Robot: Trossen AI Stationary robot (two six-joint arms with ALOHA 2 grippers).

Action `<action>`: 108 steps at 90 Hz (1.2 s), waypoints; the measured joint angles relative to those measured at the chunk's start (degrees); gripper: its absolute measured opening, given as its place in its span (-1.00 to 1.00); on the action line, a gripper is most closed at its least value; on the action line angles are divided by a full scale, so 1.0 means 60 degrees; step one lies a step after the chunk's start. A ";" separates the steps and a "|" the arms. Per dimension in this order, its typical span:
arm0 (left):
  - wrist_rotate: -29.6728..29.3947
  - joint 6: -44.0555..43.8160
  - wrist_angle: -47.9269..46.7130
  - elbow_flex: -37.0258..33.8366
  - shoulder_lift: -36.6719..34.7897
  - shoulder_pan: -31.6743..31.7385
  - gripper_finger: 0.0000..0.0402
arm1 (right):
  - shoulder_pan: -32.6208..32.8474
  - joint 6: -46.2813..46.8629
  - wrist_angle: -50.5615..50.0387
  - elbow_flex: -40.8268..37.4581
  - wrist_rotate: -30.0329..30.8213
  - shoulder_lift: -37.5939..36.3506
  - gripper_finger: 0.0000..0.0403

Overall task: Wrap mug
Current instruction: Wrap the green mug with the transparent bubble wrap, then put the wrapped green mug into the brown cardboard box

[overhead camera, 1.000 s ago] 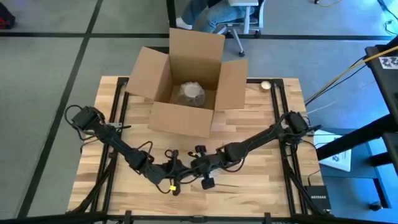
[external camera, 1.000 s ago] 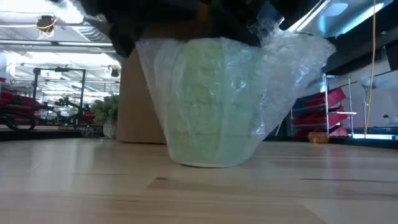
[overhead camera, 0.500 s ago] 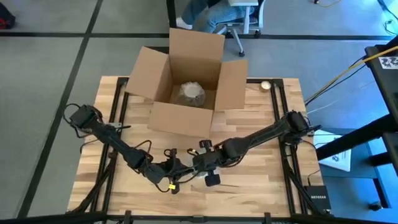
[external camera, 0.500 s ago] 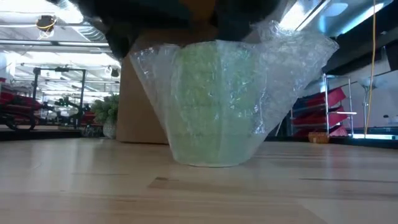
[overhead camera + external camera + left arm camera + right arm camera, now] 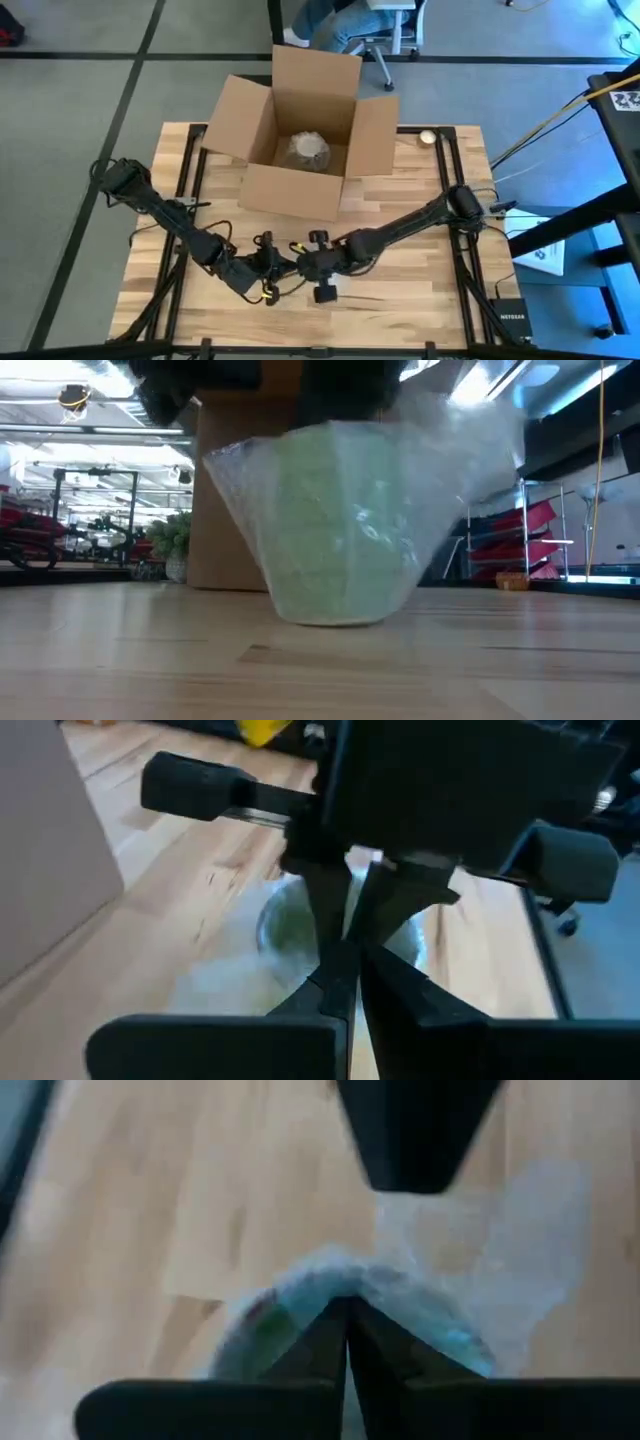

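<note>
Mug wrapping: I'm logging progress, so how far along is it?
Done: bubble wrap already surrounds the mug standing on the table. In hand: no wrap seen; left gripper and right gripper are closed above the mug. Left: the top flares open, unclosed.

Pale green mug (image 5: 335, 530), clear wrap (image 5: 450, 480)

Open cardboard box (image 5: 300, 150) blocks the table's (image 5: 420, 300) far middle. Both arms crowd the near centre over the wrapped mug (image 5: 335, 530). Bare board lies at either side; a small round thing (image 5: 427, 137), possibly tape, sits far right.
</note>
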 joint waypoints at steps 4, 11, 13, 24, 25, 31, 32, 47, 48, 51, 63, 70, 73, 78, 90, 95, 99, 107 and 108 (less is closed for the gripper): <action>0.0001 -0.0187 -0.0121 0.0000 0.0001 -0.0042 -1.00 | -0.0050 0.0000 -0.0106 0.0012 -0.0008 0.0226 -1.00; -0.0003 -0.0246 -0.0134 0.0000 -0.0002 -0.0064 -1.00 | -0.0090 0.0015 -0.0105 0.0018 -0.0095 0.0511 -1.00; -0.0003 -0.0253 -0.0130 0.0000 -0.0002 -0.0080 -1.00 | -0.0083 0.0011 -0.0111 0.0015 -0.0095 0.0525 -1.00; -0.0015 -0.0238 -0.0144 0.0000 -0.0002 -0.0102 -1.00 | -0.0094 0.0004 -0.0097 0.0011 -0.0383 0.0602 -1.00; -0.0017 -0.0238 -0.0144 0.0000 -0.0002 -0.0102 -1.00 | -0.0094 0.0004 -0.0102 0.0011 -0.0410 0.0602 -1.00; -0.0028 -0.0234 -0.0148 0.0000 -0.0002 -0.0099 -1.00 | -0.0096 0.0017 -0.0122 0.0002 -0.0539 0.0609 -1.00; -0.0028 -0.0234 -0.0148 0.0000 -0.0002 -0.0096 -1.00 | -0.0098 0.0019 -0.0128 0.0000 -0.0565 0.0609 -1.00; -0.0161 -0.0220 -0.0162 0.0000 0.0001 -0.0095 -1.00 | -0.0100 0.0034 -0.0403 -0.0008 -0.0759 0.0604 -1.00; -0.0168 -0.0220 -0.0162 0.0000 -0.0001 -0.0095 -1.00 | -0.0099 0.0035 -0.0424 -0.0012 -0.0756 0.0582 -1.00; -0.0174 -0.0220 -0.0162 0.0000 -0.0002 -0.0095 -1.00 | -0.0096 0.0037 -0.0514 -0.0035 -0.0724 0.0430 -1.00; -0.0178 -0.0224 -0.0162 -0.0004 -0.0002 -0.0091 -1.00 | -0.0028 0.0073 -0.0774 -0.0117 -0.0598 -0.0155 -1.00; -0.0181 -0.0220 -0.0155 -0.0004 -0.0002 -0.0088 -1.00 | -0.0017 0.0132 -0.1055 -0.0146 -0.0508 -0.0575 -1.00; -0.0178 -0.0224 -0.0155 -0.0001 -0.0002 -0.0101 -1.00 | -0.0017 0.0218 -0.1112 -0.0146 -0.0505 -0.0790 -1.00; -0.0180 -0.0224 -0.0164 -0.0004 0.0000 -0.0125 -1.00 | -0.0017 0.0352 -0.1340 -0.0133 -0.0507 -0.1172 -1.00; -0.0181 -0.0157 -0.0173 -0.0004 -0.0002 -0.0161 -1.00 | 0.0053 0.0738 -0.1869 -0.0102 -0.0740 -0.1810 -1.00; -0.0178 -0.0151 -0.0170 -0.0004 -0.0001 -0.0161 -1.00 | 0.0101 0.1040 -0.1985 -0.0102 -0.1020 -0.1908 -1.00; -0.0178 -0.0151 -0.0180 -0.0004 -0.0001 -0.0161 -1.00 | 0.0117 0.1077 -0.2099 -0.0102 -0.1323 -0.1949 -1.00; -0.0178 -0.0151 -0.0177 -0.0004 -0.0002 -0.0160 -1.00 | 0.0121 0.1070 -0.2134 -0.0102 -0.2093 -0.1966 -0.95; -0.0178 -0.0151 -0.0179 -0.0004 -0.0002 -0.0161 -1.00 | 0.0121 0.1068 -0.2146 -0.0102 -0.2189 -0.1966 -0.93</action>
